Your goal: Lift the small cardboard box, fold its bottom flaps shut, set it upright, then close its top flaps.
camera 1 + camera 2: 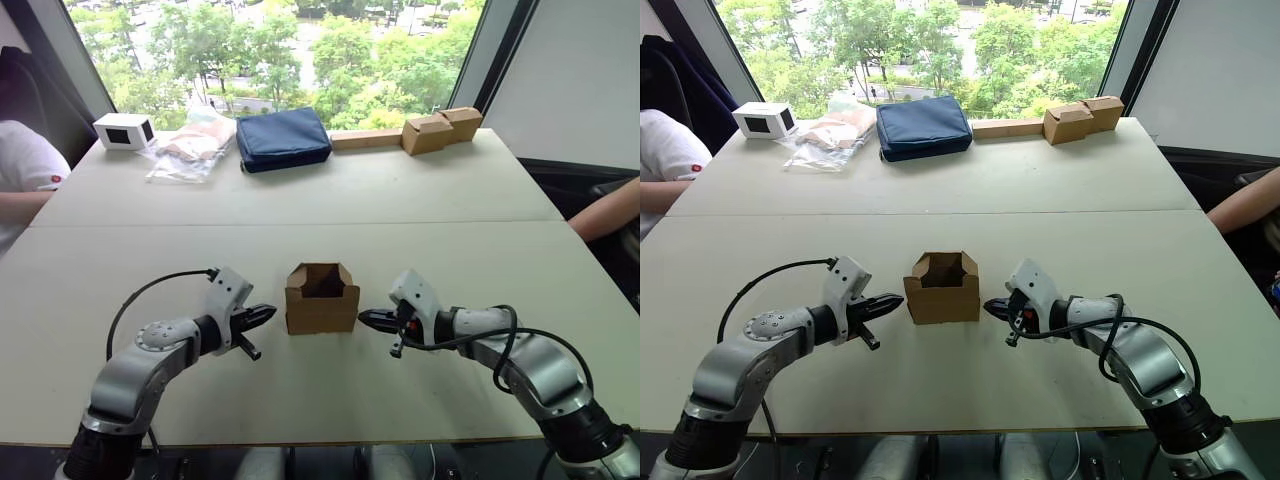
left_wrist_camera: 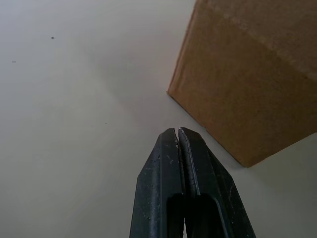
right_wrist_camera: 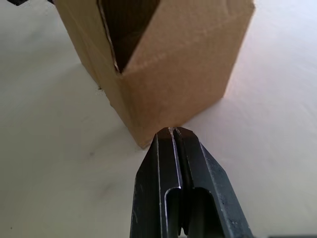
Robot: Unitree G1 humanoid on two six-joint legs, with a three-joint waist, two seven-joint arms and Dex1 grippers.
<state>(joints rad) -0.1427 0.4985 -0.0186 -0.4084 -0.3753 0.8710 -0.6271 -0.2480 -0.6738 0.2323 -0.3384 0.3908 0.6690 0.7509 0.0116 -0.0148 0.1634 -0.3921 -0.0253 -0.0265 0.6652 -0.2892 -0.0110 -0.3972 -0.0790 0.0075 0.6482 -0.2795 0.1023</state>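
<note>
The small cardboard box (image 1: 322, 300) stands upright on the white table (image 1: 300, 200), near the front middle. Its top flaps (image 1: 322, 276) stand up around the open top, and the dark inside shows. Its bottom flaps are hidden underneath. My left gripper (image 1: 268, 313) is shut and points at the box's left side, a short gap away. My right gripper (image 1: 364, 318) is shut and points at the right side, close to the wall. In the wrist views each pair of shut fingers, left (image 2: 177, 136) and right (image 3: 173, 133), sits near a lower corner of the box (image 3: 163, 54).
At the table's far edge lie a white device (image 1: 124, 130), a clear plastic bag (image 1: 192, 145), a navy pouch (image 1: 283, 138) and tan boxes joined to a long strip (image 1: 420, 130). A person in white sits at left (image 1: 25, 165); another person's arm (image 1: 608, 210) rests at right.
</note>
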